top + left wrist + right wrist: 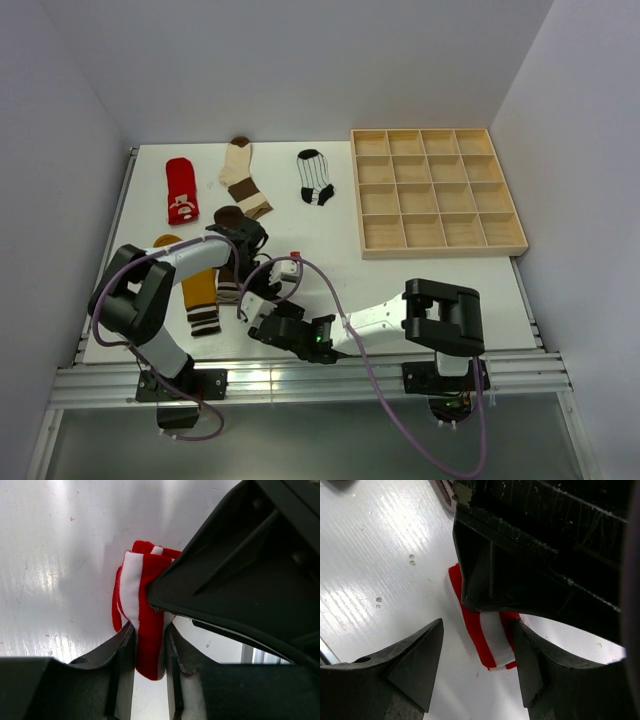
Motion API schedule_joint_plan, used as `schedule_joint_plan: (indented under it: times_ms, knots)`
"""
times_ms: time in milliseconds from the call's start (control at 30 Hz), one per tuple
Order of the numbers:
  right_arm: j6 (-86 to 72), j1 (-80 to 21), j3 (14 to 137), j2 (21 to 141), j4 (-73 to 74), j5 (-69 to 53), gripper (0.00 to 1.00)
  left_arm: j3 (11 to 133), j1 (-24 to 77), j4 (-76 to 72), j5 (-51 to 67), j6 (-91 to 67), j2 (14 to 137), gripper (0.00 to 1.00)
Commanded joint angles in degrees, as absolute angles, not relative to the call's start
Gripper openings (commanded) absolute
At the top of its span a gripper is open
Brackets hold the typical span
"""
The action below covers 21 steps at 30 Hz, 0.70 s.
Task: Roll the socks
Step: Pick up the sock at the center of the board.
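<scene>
Left claw [148, 641] pinches red-white sock [140, 580] — compartment tray [445, 248] stands well apart.

A red-white striped sock [487, 637] is seen on the white table [380, 565] between the parted fingers of the right gripper [479, 625], partly hidden by a black housing [545, 555]

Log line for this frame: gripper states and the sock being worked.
left gripper: shut on red-white striped sock | right gripper: open, facing that sock | sock: bunched on table
</scene>
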<state>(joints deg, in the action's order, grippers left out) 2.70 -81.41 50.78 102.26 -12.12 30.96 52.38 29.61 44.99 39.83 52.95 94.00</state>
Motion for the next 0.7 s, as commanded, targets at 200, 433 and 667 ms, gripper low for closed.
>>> schedule_joint_plan:
  times_ms: [200,433,667]
  knots:
    - [4.4,-79.3,54.5,103.9,-6.8,28.7,0.64,54.2,30.0,54.1,38.1,57.9,100.2,0.00]
    - [4.8,-77.8,55.1,104.7,-4.3,25.3,0.62,57.9,28.2,59.5,40.3,61.1,103.9,0.00]
    - [5.1,-76.6,55.5,106.0,-3.1,23.4,0.61,60.5,26.6,62.8,41.1,63.0,107.1,0.01]
